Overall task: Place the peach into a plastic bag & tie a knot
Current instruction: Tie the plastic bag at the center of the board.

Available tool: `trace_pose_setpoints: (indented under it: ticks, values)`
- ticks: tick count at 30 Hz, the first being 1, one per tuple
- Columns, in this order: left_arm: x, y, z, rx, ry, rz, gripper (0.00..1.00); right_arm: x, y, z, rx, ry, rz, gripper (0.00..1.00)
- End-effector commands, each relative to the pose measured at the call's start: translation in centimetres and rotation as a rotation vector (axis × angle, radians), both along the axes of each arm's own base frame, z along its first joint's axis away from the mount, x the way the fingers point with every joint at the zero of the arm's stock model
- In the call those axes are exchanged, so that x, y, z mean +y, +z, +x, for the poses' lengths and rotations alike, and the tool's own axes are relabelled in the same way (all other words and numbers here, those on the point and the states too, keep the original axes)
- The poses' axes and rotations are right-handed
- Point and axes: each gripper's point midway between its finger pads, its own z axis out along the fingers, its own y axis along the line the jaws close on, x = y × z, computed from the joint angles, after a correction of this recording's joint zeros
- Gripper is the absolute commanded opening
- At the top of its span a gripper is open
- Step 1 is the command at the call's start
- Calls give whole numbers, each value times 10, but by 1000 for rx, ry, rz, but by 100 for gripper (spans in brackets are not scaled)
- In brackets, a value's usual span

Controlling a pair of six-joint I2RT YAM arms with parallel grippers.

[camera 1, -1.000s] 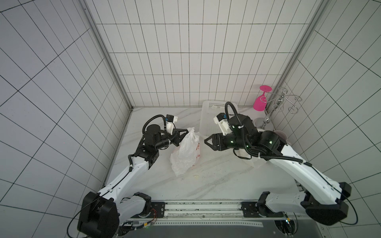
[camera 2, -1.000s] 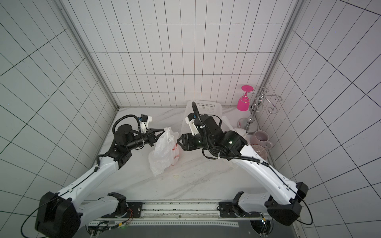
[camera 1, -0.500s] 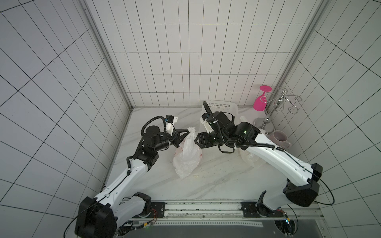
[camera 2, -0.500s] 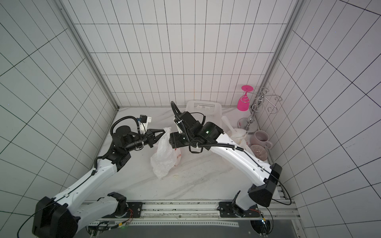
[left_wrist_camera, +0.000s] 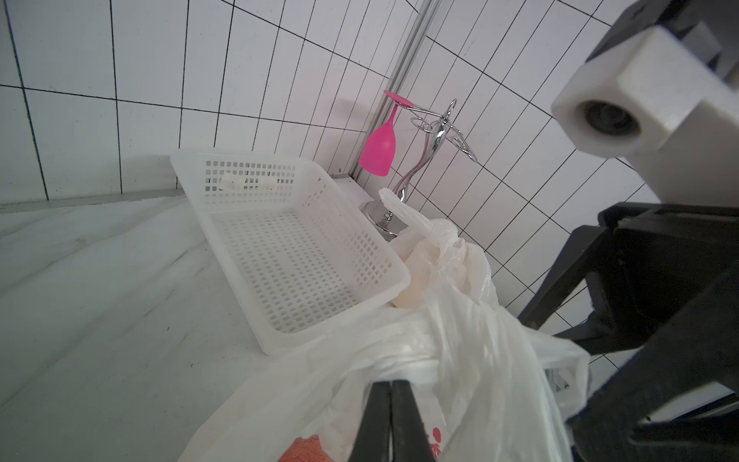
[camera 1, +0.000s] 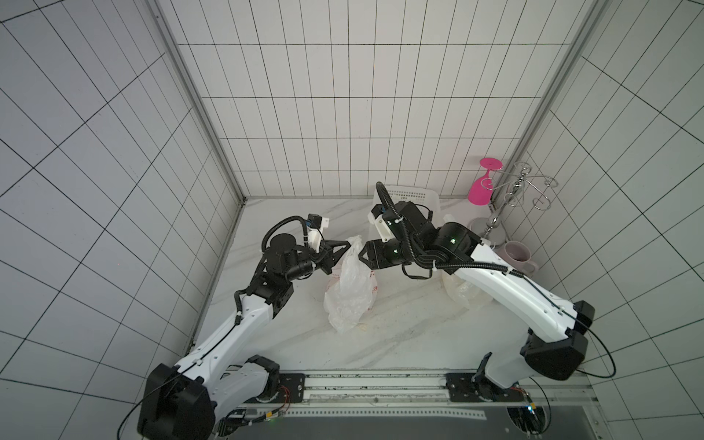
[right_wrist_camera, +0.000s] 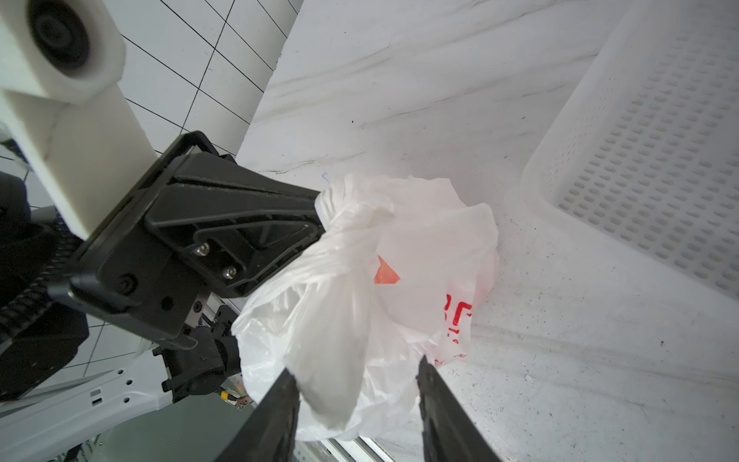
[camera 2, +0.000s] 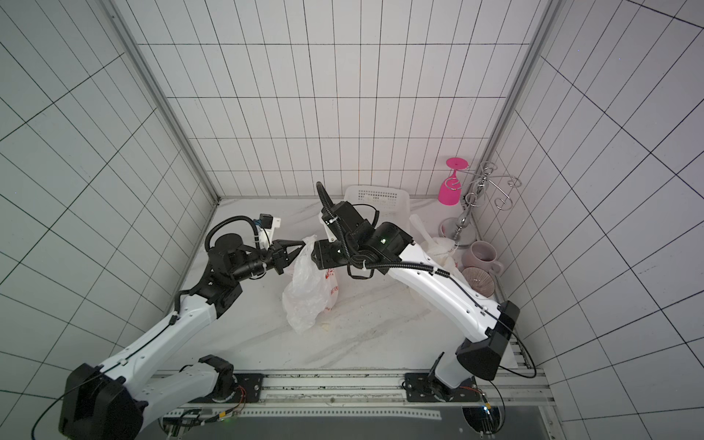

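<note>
pinching the plastic bag, left gripper is clamped; right gripper gapes; red print unreadable.

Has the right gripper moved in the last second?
Yes. In a top view the right gripper has shifted left, past the edge of the white basket, to the plastic bag.

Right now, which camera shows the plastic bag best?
The right wrist view: the plastic bag fills the middle, its twisted top pinched by the shut left gripper, red print showing. The left wrist view shows much of it too, but cut off at the picture's lower edge. Both top views show it small and far off.
</note>
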Motion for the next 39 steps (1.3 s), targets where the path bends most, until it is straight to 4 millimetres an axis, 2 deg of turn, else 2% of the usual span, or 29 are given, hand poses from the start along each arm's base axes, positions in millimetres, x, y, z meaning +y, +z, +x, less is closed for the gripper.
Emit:
trace_pose_setpoints:
  ticks: [1,8,11,13,15,18,21,27,31,33,39]
  values:
    - [-1,3,-3,-24,-3,-8,0,1,26,10,-27,-24,73,37]
    - [-1,5,-3,-26,-1,-11,0,-5,13,17,5,-28,93,2]
    - [10,14,3,-20,51,-36,0,-20,-10,24,10,-54,23,0]
    - [29,27,7,18,106,-54,0,-47,-38,32,6,-110,-98,0]
    - [39,34,5,45,123,-40,0,-76,-64,40,9,-166,-205,0]
    - [44,28,-2,74,122,19,0,-116,-97,48,16,-235,-361,0]
    - [64,7,4,134,192,72,0,-156,-118,51,6,-304,-536,0]
    - [106,-58,25,336,391,169,0,-208,-150,44,82,-421,-640,0]
    - [149,-109,23,541,527,200,0,-248,-165,30,142,-536,-676,0]
    - [166,-127,21,589,602,229,0,-263,-172,23,163,-570,-693,0]
    - [183,-145,20,628,683,226,0,-290,-189,11,215,-623,-738,0]
